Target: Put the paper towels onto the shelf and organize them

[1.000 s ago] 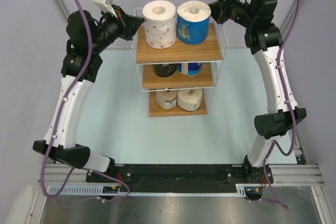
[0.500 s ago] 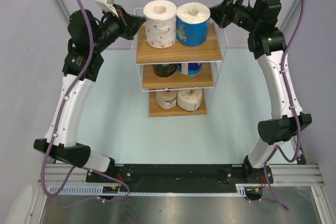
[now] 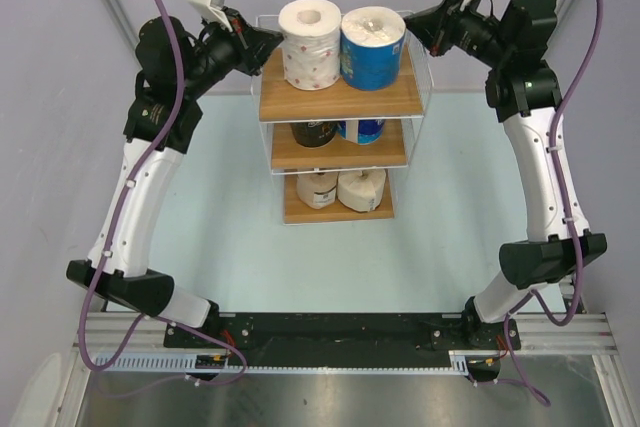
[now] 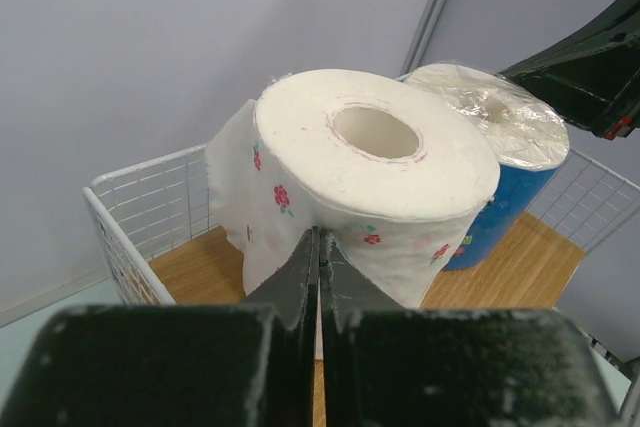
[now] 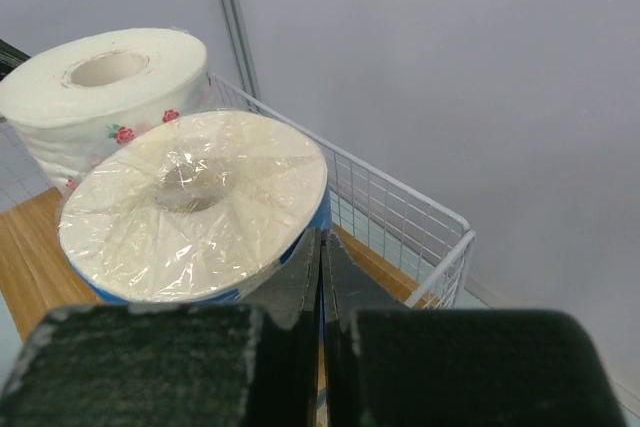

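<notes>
White red-speckled roll (image 3: 307, 45) is up on the top board of the shelf (image 3: 300, 103), standing on end and touching the blue-wrapped roll (image 3: 372, 47) beside it. Down a tier you've got the dark-wrapped roll (image 3: 313, 133) and the second blue roll (image 3: 366, 130), both partly hidden under the top board. On the bottom tier, the tan-brown roll (image 3: 317, 188) and the cream roll (image 3: 361, 188) sit side by side. That's all six shelved, two to a board, and no roll shows out on the bench (image 3: 220, 237). I'd call the placing done, with at most a nudge left to square the top pair.

Now your jaws. The left gripper (image 4: 318, 244) has its jaws pressed together and holds nothing. Its tips sit right at the speckled roll's upper flank, but you can't tell whether they touch it. The right gripper (image 5: 321, 245) is the same: jaws together and empty, tips at the blue-wrapped roll's side, contact unclear.
</notes>
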You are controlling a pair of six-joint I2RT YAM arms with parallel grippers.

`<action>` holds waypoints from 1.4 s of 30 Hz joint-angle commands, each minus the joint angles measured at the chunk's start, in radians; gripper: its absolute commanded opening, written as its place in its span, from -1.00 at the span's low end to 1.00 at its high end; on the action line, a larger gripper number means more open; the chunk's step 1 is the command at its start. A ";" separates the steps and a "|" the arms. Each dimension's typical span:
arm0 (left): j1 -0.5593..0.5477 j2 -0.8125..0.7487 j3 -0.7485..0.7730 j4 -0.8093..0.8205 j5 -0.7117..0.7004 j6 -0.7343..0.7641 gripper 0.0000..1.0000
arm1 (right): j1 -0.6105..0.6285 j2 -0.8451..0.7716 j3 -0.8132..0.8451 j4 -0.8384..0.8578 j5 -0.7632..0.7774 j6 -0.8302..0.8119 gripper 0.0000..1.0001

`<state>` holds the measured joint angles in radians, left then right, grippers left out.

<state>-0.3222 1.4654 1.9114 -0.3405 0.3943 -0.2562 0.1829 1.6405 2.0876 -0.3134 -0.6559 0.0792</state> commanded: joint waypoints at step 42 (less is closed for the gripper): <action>-0.009 -0.789 -0.989 -0.198 -0.741 -0.238 1.00 | -0.192 -0.841 -1.152 -0.053 0.693 0.452 0.99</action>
<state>-0.3271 0.7155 0.9630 -0.4770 -0.2249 -0.4259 -0.0174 0.8997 0.9966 -0.3195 -0.0200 0.4995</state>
